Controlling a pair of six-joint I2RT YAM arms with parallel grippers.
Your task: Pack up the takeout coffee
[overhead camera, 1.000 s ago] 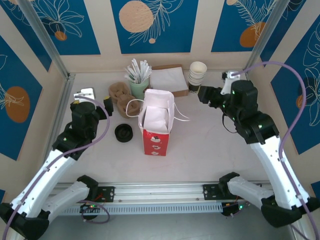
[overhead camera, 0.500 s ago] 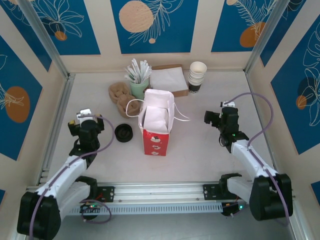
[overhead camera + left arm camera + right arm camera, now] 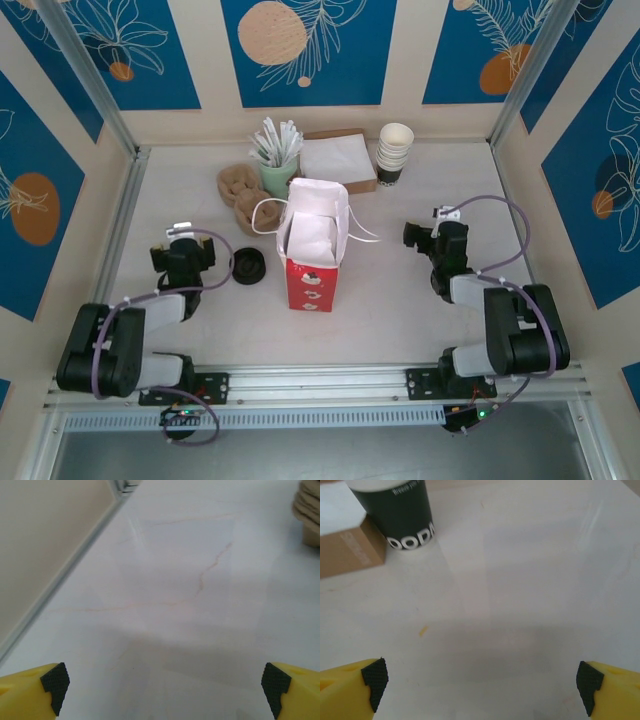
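While both arms sit folded low at the near edge of the table (image 3: 400,300), the left fingers (image 3: 54,680) stand wide apart over the bare pale surface, holding nothing. Just beside that arm lie black lids (image 3: 247,266). Behind them are tan cardboard pieces (image 3: 240,195) and a pale green cup of white sticks (image 3: 277,160). At centre stands a red-and-white paper bag (image 3: 312,245), mouth open, white lining showing. Whether the takeout coffee sits inside it cannot be told. Farther back, a brown napkin box (image 3: 338,160) lies just beside a stack of paper cups (image 3: 395,152). The right fingers (image 3: 374,677) also gape, empty.
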